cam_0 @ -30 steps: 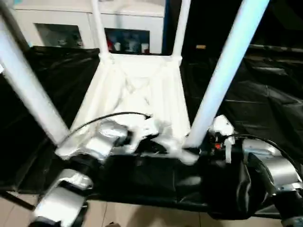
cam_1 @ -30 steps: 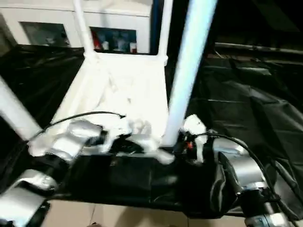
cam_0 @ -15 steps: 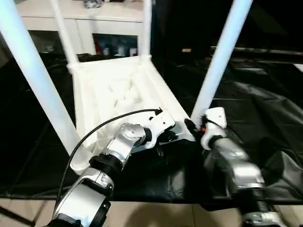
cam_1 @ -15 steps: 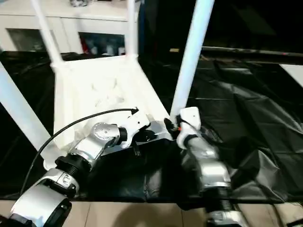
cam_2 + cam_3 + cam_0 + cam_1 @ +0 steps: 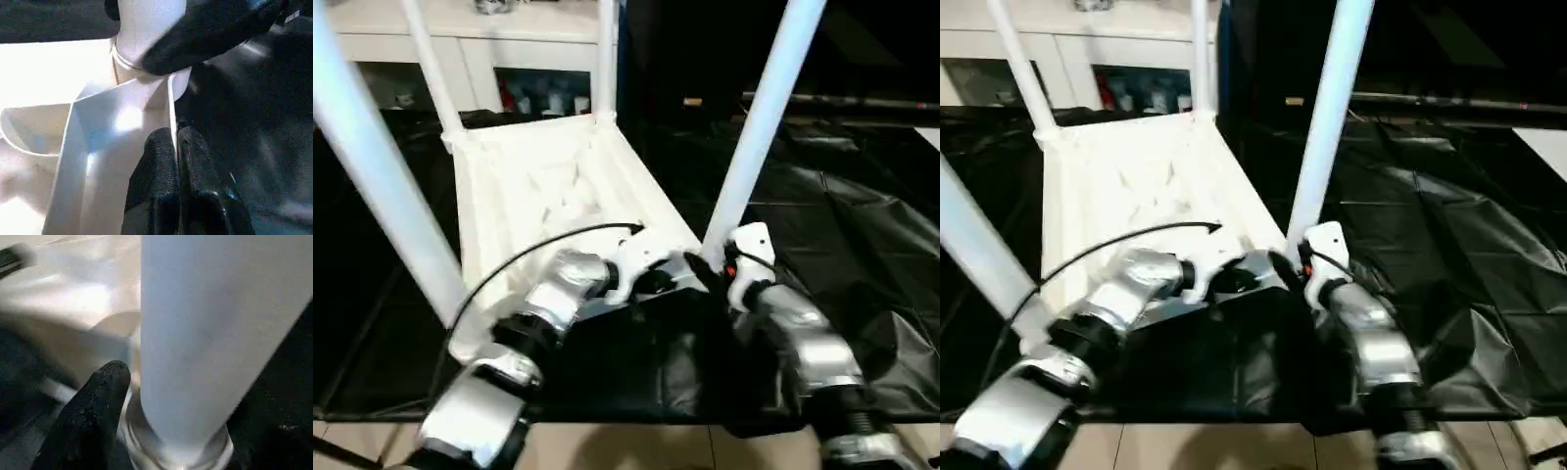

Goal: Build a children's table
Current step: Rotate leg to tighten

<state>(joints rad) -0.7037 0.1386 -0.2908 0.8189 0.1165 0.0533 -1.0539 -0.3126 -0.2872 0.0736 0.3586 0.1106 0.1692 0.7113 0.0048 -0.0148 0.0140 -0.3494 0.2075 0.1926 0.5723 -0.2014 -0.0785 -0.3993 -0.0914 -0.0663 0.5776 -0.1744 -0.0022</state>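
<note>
A: Where is the children's table (image 5: 558, 186) being kept?

B: It is lying upside down on the black sheet (image 5: 862, 225), with all four legs being pointed upward from the corner sockets.

A: What is being done by the left gripper (image 5: 176, 147)?

B: Its fingers are being pressed together on the thin near rim of the tabletop, just beside the near right leg (image 5: 759, 117).

A: And the right gripper (image 5: 705, 274)?

B: It is being held at the base of that leg, one black finger (image 5: 93, 416) just beside it. Whether the leg is being grasped cannot be told.
</note>
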